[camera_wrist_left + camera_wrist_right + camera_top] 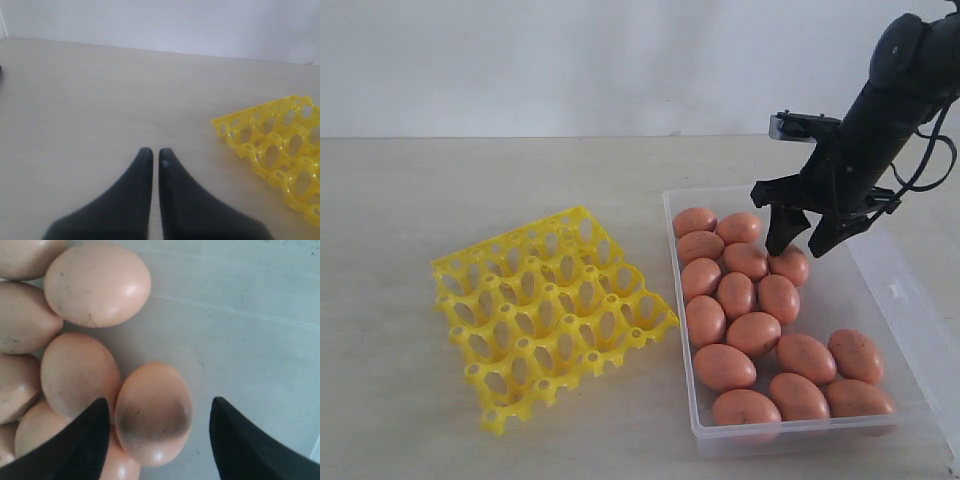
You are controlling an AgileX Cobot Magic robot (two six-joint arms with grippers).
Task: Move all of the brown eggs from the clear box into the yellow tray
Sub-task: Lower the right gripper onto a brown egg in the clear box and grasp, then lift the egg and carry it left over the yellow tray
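Right claw (800, 248) spread wide above a brown egg (154, 412), bare clear box (865, 290) floor beside it

The brown eggs (753, 333) are orange-tan to pinkish-brown, several with faint dark speckles. One egg (154, 412) shows a dark grey smudge. The yellow tray (508, 238) is uniform bright yellow. The clear box (905, 300) is colourless. The left tool (151, 155) and the right tool (798, 248) are black. The table (470, 180) is pale beige.
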